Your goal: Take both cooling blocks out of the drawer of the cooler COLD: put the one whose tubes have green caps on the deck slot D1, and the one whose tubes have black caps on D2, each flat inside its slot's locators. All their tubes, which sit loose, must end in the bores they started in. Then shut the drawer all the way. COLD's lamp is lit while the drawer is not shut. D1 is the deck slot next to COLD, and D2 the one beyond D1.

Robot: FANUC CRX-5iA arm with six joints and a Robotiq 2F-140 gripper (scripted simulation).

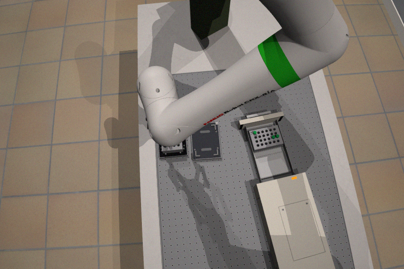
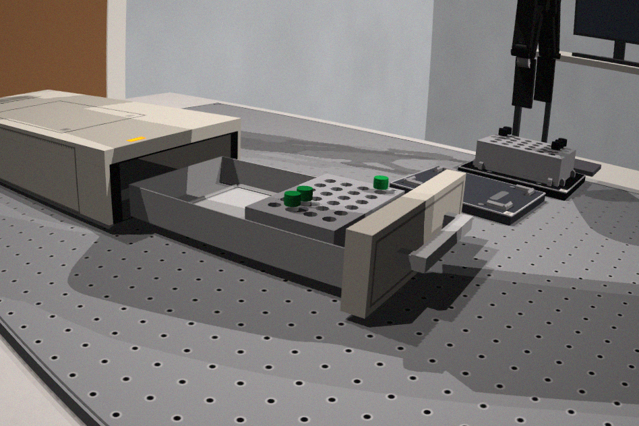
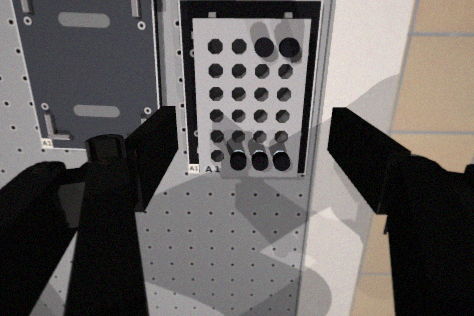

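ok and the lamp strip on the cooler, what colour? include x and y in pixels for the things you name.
Orange-yellow (image 1: 294, 178) (image 2: 136, 139), on the cooler's (image 1: 287, 207) (image 2: 170, 124) top near its front edge; shows best in the top view.

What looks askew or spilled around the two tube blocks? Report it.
Nothing stands out: the black-capped block sits squarely on its slot, the green-capped block lies in the drawer, and no tube shows outside them.
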